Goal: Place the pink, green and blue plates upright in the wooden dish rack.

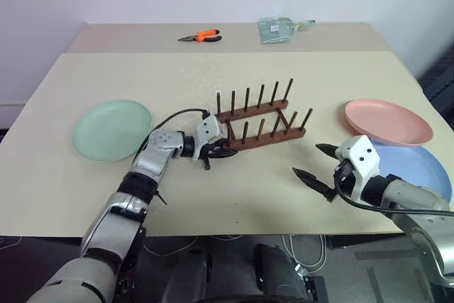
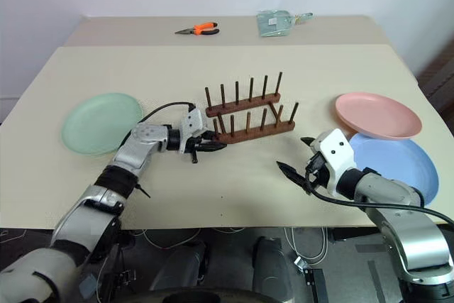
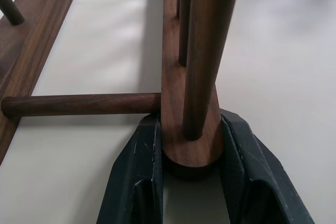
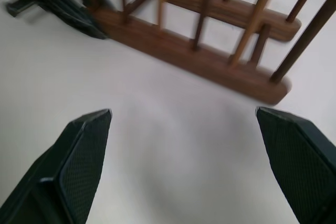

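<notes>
Three plates lie flat on the desk: green plate (image 1: 112,130) near the left edge, pink plate (image 1: 387,122) and blue plate (image 1: 418,168) overlapping at the right edge. Left gripper (image 1: 221,152) clamps the rack (image 1: 260,124) at mid-desk by its near rail's end. Right gripper (image 1: 317,163) hangs wide, empty.

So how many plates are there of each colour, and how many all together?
Pink plate: 1
Green plate: 1
Blue plate: 1
Total: 3 plates, all lying flat on the table, none in the rack.
</notes>
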`<state>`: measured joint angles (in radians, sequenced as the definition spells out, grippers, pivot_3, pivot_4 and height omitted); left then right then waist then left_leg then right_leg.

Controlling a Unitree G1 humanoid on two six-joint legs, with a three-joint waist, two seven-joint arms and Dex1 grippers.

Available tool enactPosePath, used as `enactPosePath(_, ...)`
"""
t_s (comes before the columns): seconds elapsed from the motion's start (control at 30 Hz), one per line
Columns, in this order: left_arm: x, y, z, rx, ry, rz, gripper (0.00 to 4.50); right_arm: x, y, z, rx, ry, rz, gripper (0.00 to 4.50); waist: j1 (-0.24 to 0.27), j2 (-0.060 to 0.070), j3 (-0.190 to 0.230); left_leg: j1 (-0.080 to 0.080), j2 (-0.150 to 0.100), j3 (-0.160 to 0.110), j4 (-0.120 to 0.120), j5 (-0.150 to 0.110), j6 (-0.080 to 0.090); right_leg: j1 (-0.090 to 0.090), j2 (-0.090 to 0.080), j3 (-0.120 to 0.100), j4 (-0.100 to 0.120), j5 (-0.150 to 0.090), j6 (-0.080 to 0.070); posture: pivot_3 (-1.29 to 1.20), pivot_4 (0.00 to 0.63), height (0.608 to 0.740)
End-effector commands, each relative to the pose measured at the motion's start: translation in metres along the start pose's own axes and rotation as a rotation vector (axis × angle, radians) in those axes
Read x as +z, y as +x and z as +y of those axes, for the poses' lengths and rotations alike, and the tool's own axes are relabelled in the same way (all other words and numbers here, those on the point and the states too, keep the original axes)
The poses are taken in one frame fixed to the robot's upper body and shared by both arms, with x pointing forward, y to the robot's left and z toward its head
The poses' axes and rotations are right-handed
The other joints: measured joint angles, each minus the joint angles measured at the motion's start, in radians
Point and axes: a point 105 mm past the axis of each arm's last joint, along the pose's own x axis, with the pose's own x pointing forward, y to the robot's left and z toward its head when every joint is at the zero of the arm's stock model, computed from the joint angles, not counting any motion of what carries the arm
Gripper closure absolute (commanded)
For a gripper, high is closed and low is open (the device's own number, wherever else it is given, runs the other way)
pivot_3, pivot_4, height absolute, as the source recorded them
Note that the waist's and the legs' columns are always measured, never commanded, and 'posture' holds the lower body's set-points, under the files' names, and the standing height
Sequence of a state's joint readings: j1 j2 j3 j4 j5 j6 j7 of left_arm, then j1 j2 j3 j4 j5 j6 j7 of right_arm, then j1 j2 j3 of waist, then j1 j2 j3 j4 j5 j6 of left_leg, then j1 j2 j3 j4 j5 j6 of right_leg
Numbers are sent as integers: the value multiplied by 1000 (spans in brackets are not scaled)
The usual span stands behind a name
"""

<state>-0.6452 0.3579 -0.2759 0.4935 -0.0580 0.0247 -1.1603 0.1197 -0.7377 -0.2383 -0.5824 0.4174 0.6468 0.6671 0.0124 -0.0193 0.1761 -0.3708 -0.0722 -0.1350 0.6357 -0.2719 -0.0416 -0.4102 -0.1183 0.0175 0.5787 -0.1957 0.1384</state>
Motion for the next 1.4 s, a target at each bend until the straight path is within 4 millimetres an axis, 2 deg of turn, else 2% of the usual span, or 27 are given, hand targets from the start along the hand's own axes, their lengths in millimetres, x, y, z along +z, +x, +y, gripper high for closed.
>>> enactPosePath(0.03,7,-7,-27,-127,53,8,3715,-4,-20,-8,-8,-9,40,0,2,0,0,0,0,0,0,0,0,0,0,0,0,0,0,0,150,740)
enactPosePath(0.13,4,-9,-34,-135,49,19,3715,-18,-32,-9,-7,-4,99,0,4,0,0,0,0,0,1,0,0,1,0,0,0,-1,0,0,150,740)
enactPosePath(0.3,-14,-12,-22,-44,34,95,1227,-30,-37,-11,-25,-24,150,0,2,0,0,0,0,0,3,0,0,1,0,0,0,-4,0,0,150,740)
enactPosePath(0.37,-21,-21,-14,29,-12,122,200,-31,-36,-7,-6,-31,148,558,1,0,0,0,1,0,3,0,0,1,0,0,0,-4,0,0,150,740)
enactPosePath(0.4,-25,-29,-15,51,-42,128,0,-29,-35,-2,19,-30,140,836,0,1,0,0,1,0,3,0,0,1,0,0,1,-4,0,0,150,740)
enactPosePath(0.43,-27,-35,-18,53,-69,129,0,-27,-34,3,38,-29,133,1317,-3,1,-1,0,1,0,3,0,0,1,0,0,1,-4,0,0,150,740)
enactPosePath(0.47,-28,-43,-25,47,-103,126,111,-25,-31,6,50,-28,125,1883,-9,1,-1,0,1,0,3,0,0,1,0,0,1,-4,0,0,150,740)
enactPosePath(0.53,-24,-52,-39,32,-154,112,822,-23,-27,11,64,-26,116,2895,-22,1,-1,2,2,1,1,-1,1,1,1,0,2,-4,0,0,150,740)
enactPosePath(0.63,-16,-57,-64,-6,-192,100,2283,-25,-17,22,100,-18,122,4450,-25,2,-2,3,2,1,-2,-1,1,1,1,1,2,-4,0,0,150,740)
enactPosePath(0.7,-13,-55,-71,14,-188,103,3401,-27,-12,22,92,-29,130,4500,-20,2,-2,3,2,1,-2,-1,1,1,0,1,1,-5,0,0,150,740)
enactPosePath(0.73,-8,-45,-74,31,-188,85,3879,-32,-6,18,72,-38,148,4500,-16,3,-2,2,2,1,-1,-1,1,1,0,1,1,-5,0,0,150,740)
enactPosePath(0.8,-4,-27,-73,93,-155,84,3879,-40,7,14,44,-67,173,4500,-1,3,-2,1,2,0,1,-1,1,1,-1,1,0,-5,0,0,150,740)
enactPosePath(0.87,-8,-16,-65,176,-138,120,3879,-44,17,12,23,-77,173,4500,10,2,-2,-2,1,0,5,-1,1,2,-1,0,0,-5,0,0,150,740)
enactPosePath(1.0,-14,0,-32,400,-211,137,3879,-50,44,-5,-98,-128,181,4500,23,2,-3,-2,0,-1,10,-1,2,3,0,0,1,-4,0,0,150,740)
enactPosePath(1.13,-16,3,-8,540,-256,135,3879,-43,65,-23,-190,-163,156,4500,18,1,-5,1,0,-1,11,-1,2,5,1,0,2,-4,-1,0,150,740)
enactPosePath(1.23,-17,3,-4,549,-245,139,3879,-38,74,-34,-233,-192,142,4500,7,2,-6,2,0,-1,11,-1,2,5,1,0,3,-4,-1,0,150,740)
enactPosePath(1.33,-19,-3,2,580,-235,142,3879,-34,74,-42,-247,-197,130,4500,0,2,-6,1,0,-1,10,-1,2,4,1,0,3,-3,1,0,150,740)
enactPosePath(1.4,-20,-7,6,596,-225,148,3926,-28,68,-44,-221,-180,114,3956,0,2,-6,1,0,-1,10,-1,2,4,1,0,3,-2,2,0,150,740)
